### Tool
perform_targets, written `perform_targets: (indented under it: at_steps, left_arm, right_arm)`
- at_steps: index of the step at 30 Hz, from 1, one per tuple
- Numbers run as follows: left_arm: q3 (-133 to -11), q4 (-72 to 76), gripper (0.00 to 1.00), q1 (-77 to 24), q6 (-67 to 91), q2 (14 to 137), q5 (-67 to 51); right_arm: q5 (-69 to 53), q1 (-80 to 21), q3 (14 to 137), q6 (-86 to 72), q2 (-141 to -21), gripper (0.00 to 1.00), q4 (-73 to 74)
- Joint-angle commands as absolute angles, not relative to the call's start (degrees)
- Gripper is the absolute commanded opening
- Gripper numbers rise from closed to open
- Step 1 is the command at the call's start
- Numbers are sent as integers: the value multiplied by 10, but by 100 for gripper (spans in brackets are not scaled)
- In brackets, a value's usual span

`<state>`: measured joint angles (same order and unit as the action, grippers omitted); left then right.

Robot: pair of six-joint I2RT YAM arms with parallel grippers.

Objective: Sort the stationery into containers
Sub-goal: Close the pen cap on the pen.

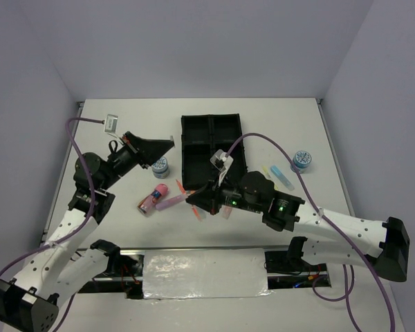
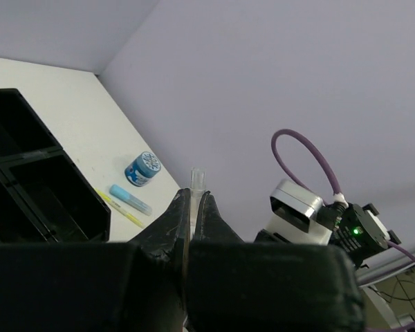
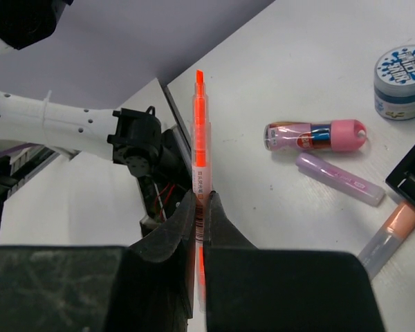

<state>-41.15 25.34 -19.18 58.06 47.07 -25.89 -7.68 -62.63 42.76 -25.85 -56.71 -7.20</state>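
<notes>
Nearest the arm bases, the right hand (image 3: 200,204) is clenched on a thin orange pen (image 3: 200,131), lifted off the table (image 1: 290,117) just beside the near left corner of the black tray (image 1: 211,117). Left of it lie a pink tube (image 1: 154,197) and a purple marker (image 1: 171,201). Further back, the left hand (image 2: 194,199) is pinched shut on a thin pale-tipped stick (image 2: 196,178), raised beside the tray. To place the pen well, I judge the right hand should carry it fully over one compartment, lower it, then let go, keeping clear of the left hand. The stick is too slim to name. The compartments look empty.
</notes>
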Motion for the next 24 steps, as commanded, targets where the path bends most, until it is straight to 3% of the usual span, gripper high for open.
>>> perform_targets:
  at_steps: [1,11,24]
  left_arm:
    - [-402,301,0,-199,600,446,-267]
    - [-370,305,0,-218,616,415,-237]
    - [-355,319,0,-229,620,400,-197]
  right_arm:
    - [-46,-628,451,-230,-569,0,-105]
    - [45,-628,466,-224,-583,0,-140]
    - [55,-628,468,-249,-599,0,-193]
